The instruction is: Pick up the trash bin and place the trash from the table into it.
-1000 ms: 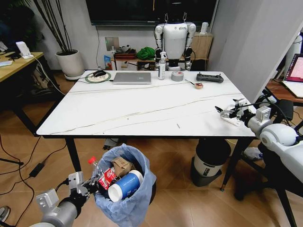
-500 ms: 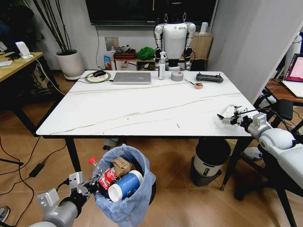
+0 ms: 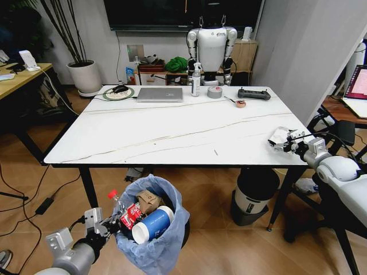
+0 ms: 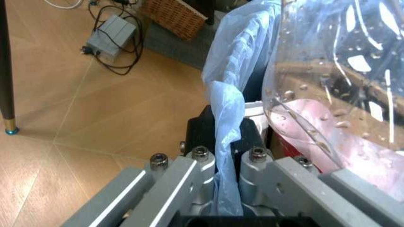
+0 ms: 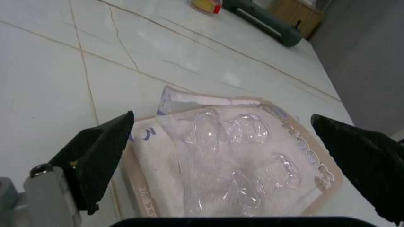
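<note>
Jaws of your right gripper [image 5: 221,146] stand released astride the flat clear-plastic blister wrapper [image 5: 233,161]; closing shallow could skid it off the white marble counter [image 3: 172,132].

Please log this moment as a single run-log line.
left tool: shut on trash bin rim, bin held beside table | right tool: open, straddling blister pack at table's right edge

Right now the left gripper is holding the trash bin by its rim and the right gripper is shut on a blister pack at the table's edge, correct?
Not quite: the right gripper is open, fingers either side of the blister pack, per the right wrist view. The left gripper does grip the trash bin rim.
</note>
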Robot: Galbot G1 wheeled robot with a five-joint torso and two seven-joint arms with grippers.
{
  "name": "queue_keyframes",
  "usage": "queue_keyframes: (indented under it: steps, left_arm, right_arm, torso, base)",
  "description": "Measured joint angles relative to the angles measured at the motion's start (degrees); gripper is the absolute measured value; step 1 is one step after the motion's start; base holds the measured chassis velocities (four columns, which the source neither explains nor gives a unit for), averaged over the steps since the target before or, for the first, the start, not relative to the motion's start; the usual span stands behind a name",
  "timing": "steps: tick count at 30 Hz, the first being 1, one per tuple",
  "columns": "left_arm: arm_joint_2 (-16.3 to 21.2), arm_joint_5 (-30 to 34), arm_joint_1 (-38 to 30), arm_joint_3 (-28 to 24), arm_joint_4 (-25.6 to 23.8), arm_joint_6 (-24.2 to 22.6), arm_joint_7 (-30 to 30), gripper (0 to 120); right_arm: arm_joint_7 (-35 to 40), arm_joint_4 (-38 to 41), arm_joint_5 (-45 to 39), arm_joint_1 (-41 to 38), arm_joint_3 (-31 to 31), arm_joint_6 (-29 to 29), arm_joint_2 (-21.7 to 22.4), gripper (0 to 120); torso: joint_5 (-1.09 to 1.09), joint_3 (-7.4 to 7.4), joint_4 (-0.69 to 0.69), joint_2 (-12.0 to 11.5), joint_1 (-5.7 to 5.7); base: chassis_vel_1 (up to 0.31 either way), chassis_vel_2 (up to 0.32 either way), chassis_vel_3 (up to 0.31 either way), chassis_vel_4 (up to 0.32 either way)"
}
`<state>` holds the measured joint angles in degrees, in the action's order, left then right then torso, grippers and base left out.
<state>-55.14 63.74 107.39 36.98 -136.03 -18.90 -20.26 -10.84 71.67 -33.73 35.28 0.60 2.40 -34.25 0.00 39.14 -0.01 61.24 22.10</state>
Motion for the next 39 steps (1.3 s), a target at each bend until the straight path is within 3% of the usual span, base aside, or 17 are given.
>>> queue_keyframes:
  steps: [3, 7, 9, 13, 15, 28, 39]
  left_arm:
    - [0.0, 0.0, -0.1, 0.0, 0.0, 0.0, 0.0, 0]
    - [0.0, 0.0, -0.1, 0.0, 0.0, 0.0, 0.0, 0]
    - [0.0, 0.1, -0.1, 0.0, 0.0, 0.0, 0.0, 0]
    - [0.0, 0.1, -0.2, 0.0, 0.2, 0.0, 0.0, 0]
    - [0.0, 0.1, -0.2, 0.0, 0.2, 0.0, 0.0, 0]
    - [0.0, 0.2, -0.7, -0.1, 0.3, 0.0, -0.1, 0]
    - [-0.3, -0.3, -0.2, -0.7, -0.3, -0.1, -0.2, 0]
  right_arm:
    - [0.0, -0.2, 0.2, 0.0, 0.0, 0.0, 0.0, 98]
    - [-0.1, -0.5, 0.5, 0.0, 0.0, 0.0, -0.1, 81]
    - [-0.1, -0.6, 0.6, 0.0, 0.0, 0.0, -0.1, 78]
    - [-0.2, -1.0, 0.7, 0.0, 0.0, -0.1, -0.2, 59]
    - [-0.2, -1.1, 0.7, 0.0, 0.0, -0.1, -0.2, 56]
    - [-0.7, -1.9, 0.7, -0.3, 0.1, -0.6, 0.0, 4]
    - [-1.9, 0.9, -3.3, -0.2, 0.2, -1.0, 1.8, 0]
  torso:
    - [0.00, 0.00, 0.00, 0.0, 0.00]
    - [0.00, 0.00, 0.00, 0.0, 0.00]
    - [0.00, 0.00, 0.00, 0.0, 0.00]
    - [0.00, 0.00, 0.00, 0.0, 0.00]
    - [0.00, 0.00, 0.00, 0.0, 0.00]
    - [0.00, 0.00, 0.00, 0.0, 0.00]
    - [0.01, 0.00, 0.00, 0.0, 0.00]
  base:
    - [0.000, 0.000, 0.000, 0.000]
    - [0.000, 0.000, 0.000, 0.000]
    - [0.000, 0.000, 0.000, 0.000]
    - [0.000, 0.000, 0.000, 0.000]
    - [0.000, 0.000, 0.000, 0.000]
    - [0.000, 0.000, 0.000, 0.000]
    - [0.000, 0.000, 0.000, 0.000]
